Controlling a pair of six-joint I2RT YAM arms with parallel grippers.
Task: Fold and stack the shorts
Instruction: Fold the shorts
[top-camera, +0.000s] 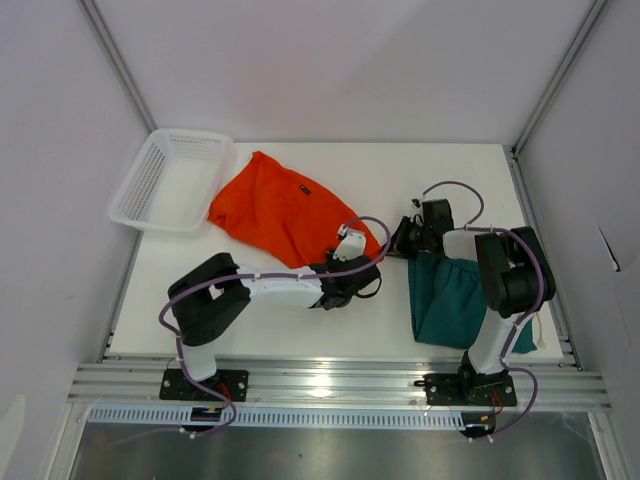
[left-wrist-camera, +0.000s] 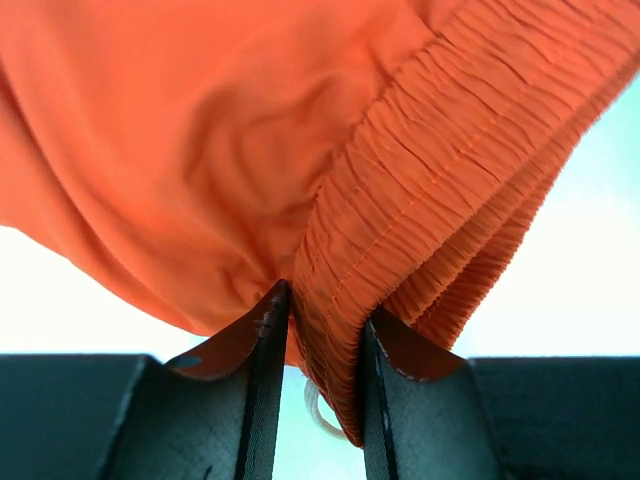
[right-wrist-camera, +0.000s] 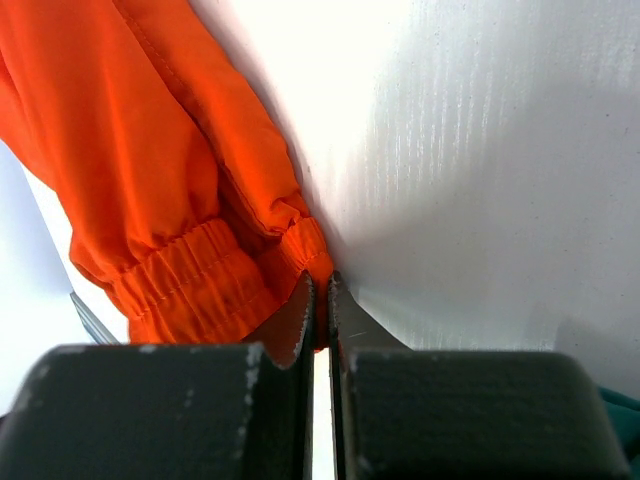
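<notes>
Showing white table (top-camera: 470, 180) | grey walls (top-camera: 60, 120) | orange shorts (top-camera: 285, 215) (basket (top-camera: 170, 180) beside)

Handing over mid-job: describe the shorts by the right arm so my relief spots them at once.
On the white table, go to the near right corner, beside the right arm. The dark teal-green shorts lie there, partly under that arm. They alone are dark; the orange shorts sit mid-table.

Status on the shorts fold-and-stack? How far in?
Done, apparently: teal shorts lie in a compact rectangle by the right arm, seemingly folded. In hand: left pincer clamps the elastic waistband of the orange shorts; right pincer is shut at its edge, grip unclear. Left: fold orange, stack the pairs.
</notes>
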